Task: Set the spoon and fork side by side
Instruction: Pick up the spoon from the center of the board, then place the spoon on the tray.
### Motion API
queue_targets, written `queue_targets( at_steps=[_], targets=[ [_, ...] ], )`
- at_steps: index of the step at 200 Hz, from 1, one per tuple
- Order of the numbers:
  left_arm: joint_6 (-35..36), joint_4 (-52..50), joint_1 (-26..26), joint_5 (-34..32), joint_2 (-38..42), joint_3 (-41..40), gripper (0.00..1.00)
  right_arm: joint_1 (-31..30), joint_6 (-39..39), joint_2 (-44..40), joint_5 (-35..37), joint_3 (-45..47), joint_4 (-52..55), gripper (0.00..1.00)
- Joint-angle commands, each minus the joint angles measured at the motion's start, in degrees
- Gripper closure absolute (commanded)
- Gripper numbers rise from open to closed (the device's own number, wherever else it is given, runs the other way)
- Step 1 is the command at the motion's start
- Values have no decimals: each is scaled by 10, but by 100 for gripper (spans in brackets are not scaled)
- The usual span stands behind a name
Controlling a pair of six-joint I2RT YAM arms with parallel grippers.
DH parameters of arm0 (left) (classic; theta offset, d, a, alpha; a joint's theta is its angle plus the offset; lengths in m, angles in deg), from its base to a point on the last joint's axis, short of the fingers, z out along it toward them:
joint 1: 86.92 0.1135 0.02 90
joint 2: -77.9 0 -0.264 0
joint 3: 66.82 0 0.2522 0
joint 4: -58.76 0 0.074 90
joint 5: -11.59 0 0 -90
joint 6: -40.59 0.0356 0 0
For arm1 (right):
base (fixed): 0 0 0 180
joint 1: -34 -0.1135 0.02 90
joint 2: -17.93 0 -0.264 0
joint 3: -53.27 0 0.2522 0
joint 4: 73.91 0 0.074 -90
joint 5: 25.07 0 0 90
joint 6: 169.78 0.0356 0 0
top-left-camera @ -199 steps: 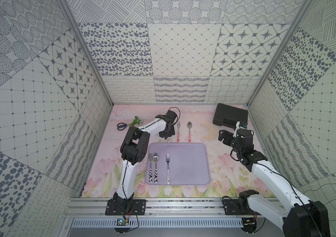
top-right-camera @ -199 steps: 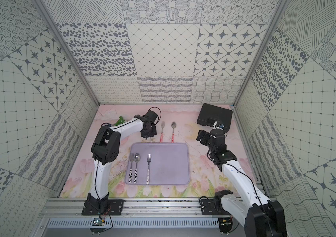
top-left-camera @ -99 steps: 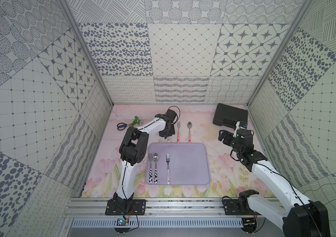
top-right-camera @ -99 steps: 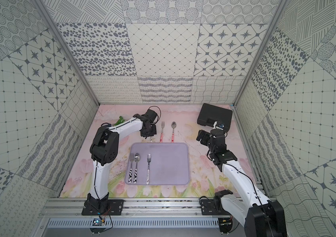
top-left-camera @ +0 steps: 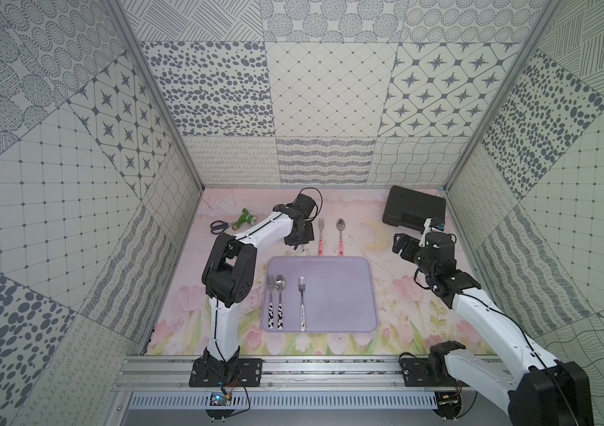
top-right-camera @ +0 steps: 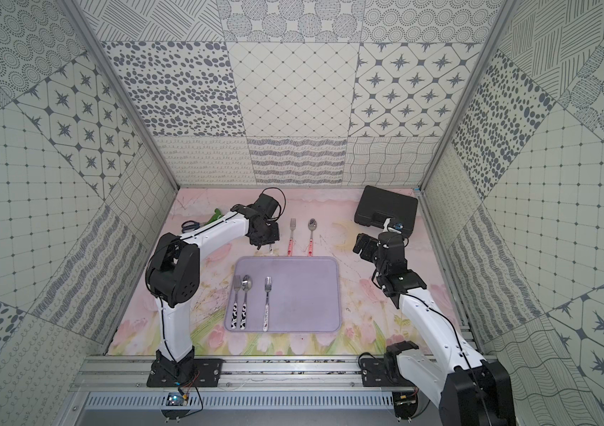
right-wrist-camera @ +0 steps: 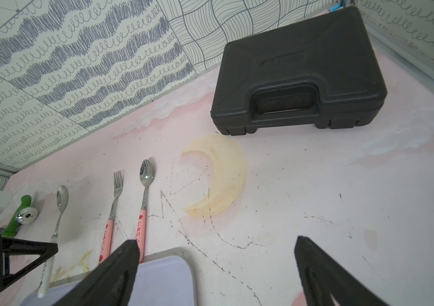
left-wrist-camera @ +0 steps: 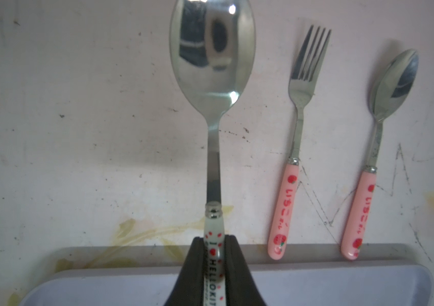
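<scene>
My left gripper point(left-wrist-camera: 213, 255) is shut on the white, red-dotted handle of a spoon point(left-wrist-camera: 212, 53). The spoon lies nearly level, low over the table just behind the purple tray point(top-left-camera: 337, 295), its bowl pointing to the back wall. In both top views the left gripper point(top-left-camera: 298, 236) point(top-right-camera: 263, 234) covers most of the spoon. A matching white-handled fork point(top-left-camera: 302, 298) lies on the tray. To the right of the tray's back edge, my right gripper point(top-left-camera: 402, 245) point(right-wrist-camera: 216, 251) hangs open and holds nothing.
A pink-handled fork point(top-left-camera: 321, 236) and pink-handled spoon point(top-left-camera: 340, 236) lie side by side behind the tray. A cow-patterned fork and spoon pair point(top-left-camera: 274, 300) rests at the tray's left. Black case point(top-left-camera: 414, 209) at back right; green nozzle point(top-left-camera: 244, 218) and scissors point(top-left-camera: 219, 225) at back left.
The left arm's elbow has drifted slightly toward the front left while its gripper stays behind the tray with the spoon. The right arm has not moved.
</scene>
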State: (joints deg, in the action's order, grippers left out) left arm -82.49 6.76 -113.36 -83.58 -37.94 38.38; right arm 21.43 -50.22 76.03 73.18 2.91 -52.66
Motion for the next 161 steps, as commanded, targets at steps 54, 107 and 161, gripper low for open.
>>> queue_targets(
  at_steps=[54,107,161],
  targets=[
    [-27,-4,-54,-24,82,-90,100,-3,-4,-16,5,4,-18,3],
    [-71,12,-105,-31,148,-166,100,-3,-5,-29,9,4,-14,3],
    [-112,24,-156,-47,203,-232,100,-3,-5,-34,10,4,-12,3]
  ],
)
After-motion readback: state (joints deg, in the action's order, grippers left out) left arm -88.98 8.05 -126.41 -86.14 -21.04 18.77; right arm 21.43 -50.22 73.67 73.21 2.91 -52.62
